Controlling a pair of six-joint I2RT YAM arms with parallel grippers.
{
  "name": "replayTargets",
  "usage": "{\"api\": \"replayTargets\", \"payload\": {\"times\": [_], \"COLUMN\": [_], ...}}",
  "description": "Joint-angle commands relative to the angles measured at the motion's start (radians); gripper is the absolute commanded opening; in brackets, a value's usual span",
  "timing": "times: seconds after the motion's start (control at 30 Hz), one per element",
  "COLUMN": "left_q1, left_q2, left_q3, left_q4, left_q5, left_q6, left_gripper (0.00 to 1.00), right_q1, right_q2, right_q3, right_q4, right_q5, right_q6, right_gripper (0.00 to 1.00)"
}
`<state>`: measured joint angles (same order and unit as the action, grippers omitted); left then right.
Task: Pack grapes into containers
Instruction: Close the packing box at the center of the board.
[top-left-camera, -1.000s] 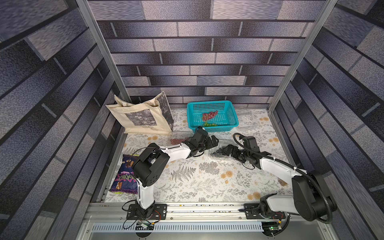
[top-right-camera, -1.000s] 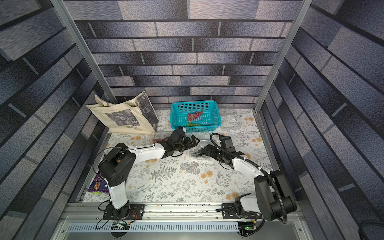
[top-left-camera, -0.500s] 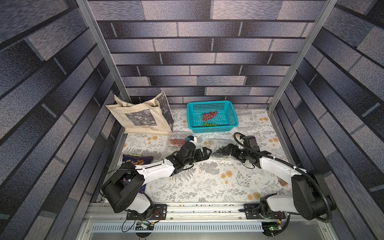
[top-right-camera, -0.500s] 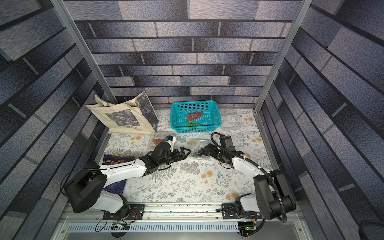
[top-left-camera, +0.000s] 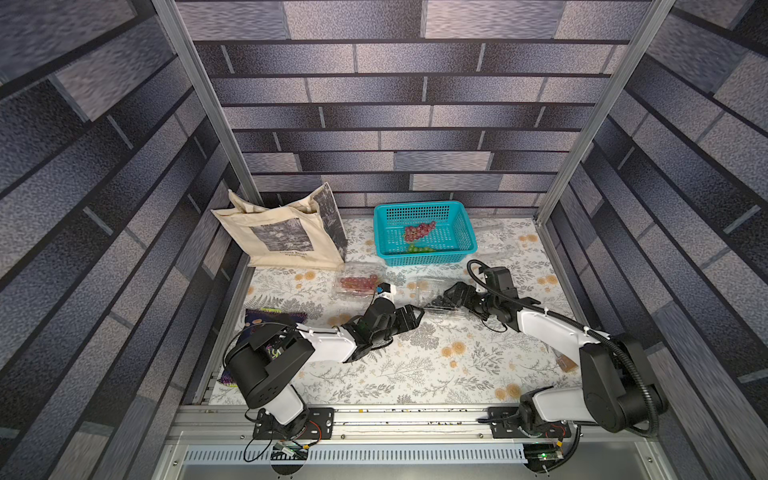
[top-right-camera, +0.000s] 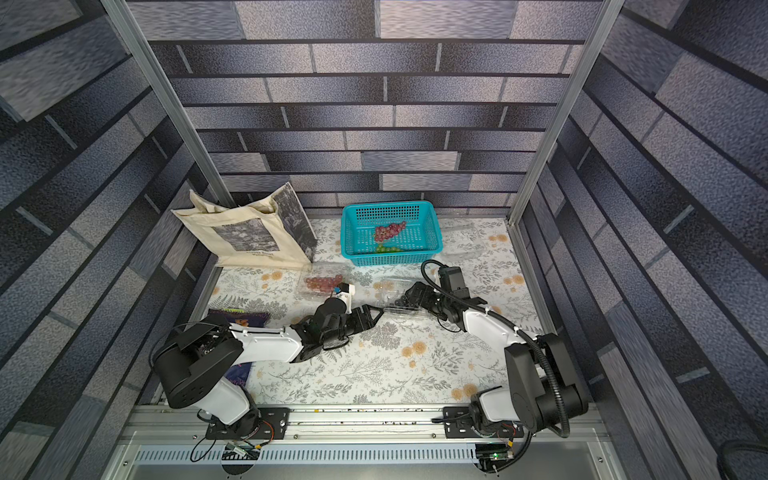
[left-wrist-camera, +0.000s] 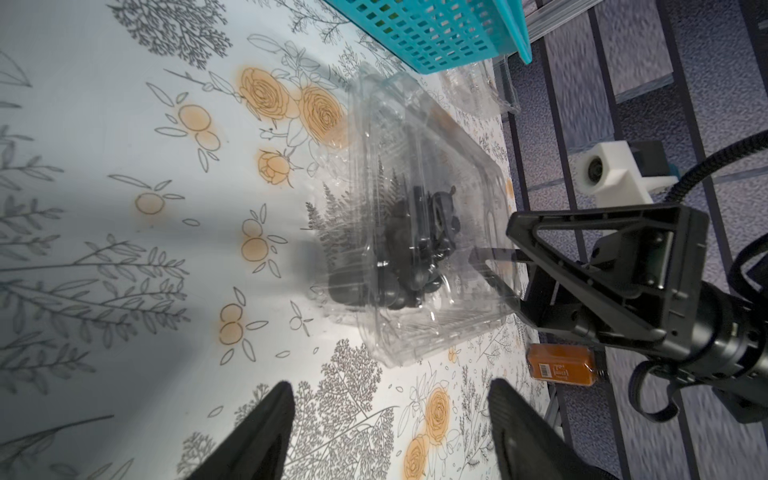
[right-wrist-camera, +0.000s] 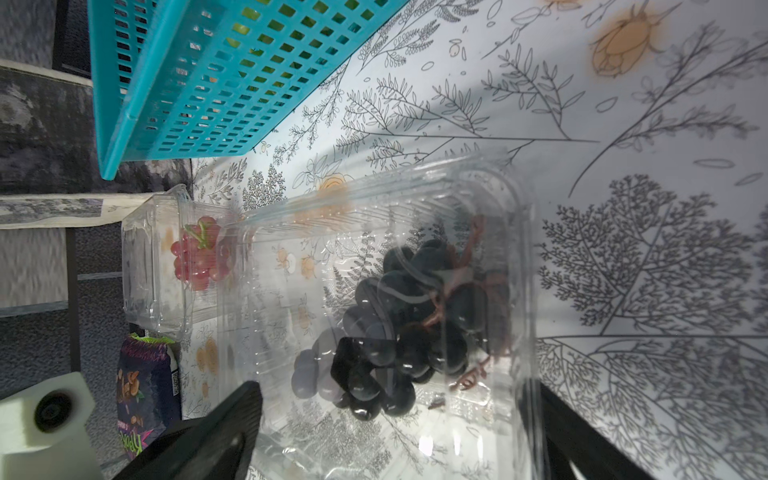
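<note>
**entry: left arm by the dark-grape box**

left gripper (left-wrist-camera: 390, 432): fingers (left-wrist-camera: 266, 436) spread, nothing between them, only tablecloth (left-wrist-camera: 124, 208) in the gap. the gap has begun to narrow. the tips sit at the bottom of the wrist frame, pointing at the near end of the container (left-wrist-camera: 415, 332) and just short of it. a second ago this arm was already near the containers. it has since drawn back a little, still near centre frame in both top views.

right gripper (right-wrist-camera: 395, 436): fingers wide apart, astride one end of the same container. cannot tell whether the pads touch its walls. position unchanged.

contents: dark grapes (right-wrist-camera: 407, 328), one bunch, inside. glare hides how the lid stands.

neighbours: second container (top-left-camera: 347, 293) holding red grapes (top-left-camera: 359, 282), left of centre, now left alone. teal basket (top-left-camera: 415, 205), upper centre, with a red bunch (top-left-camera: 419, 230) and a green bunch (top-left-camera: 419, 249) unpacked.

reading: both arms converge on one box, probably to steady it and shut the lid. two bunches remain, so roughly half done.
</note>
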<state>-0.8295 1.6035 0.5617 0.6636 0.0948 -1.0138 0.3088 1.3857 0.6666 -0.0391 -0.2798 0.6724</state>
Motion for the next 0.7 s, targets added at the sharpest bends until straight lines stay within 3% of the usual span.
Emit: {"api": "replayTargets", "payload": {"times": [0.0,0.23,0.67], "left_q1": [0.015,0.032,0.046], "left_q2": [0.020,0.054,0.113], "left_q3": [-0.027,-0.019,0.024], "left_q4": [0.079,0.098,0.152], "left_q5": [-0.041,-0.040,-0.036], "left_q6": [-0.030,-0.038,-0.051], "left_gripper": [0.67,0.50,0.41], "right_q1": [-0.007,-0.006,-0.005], "right_q2": [0.009,-0.002,0.035], "right_q3": [0.016,0.006,0.013], "right_q4": [0.027,0.040,0.038], "right_q5": [-0.017,-0.027,-0.029], "right_q6": [0.008,0.015,-0.006], "right_gripper": [0.98,0.98,0.96]}}
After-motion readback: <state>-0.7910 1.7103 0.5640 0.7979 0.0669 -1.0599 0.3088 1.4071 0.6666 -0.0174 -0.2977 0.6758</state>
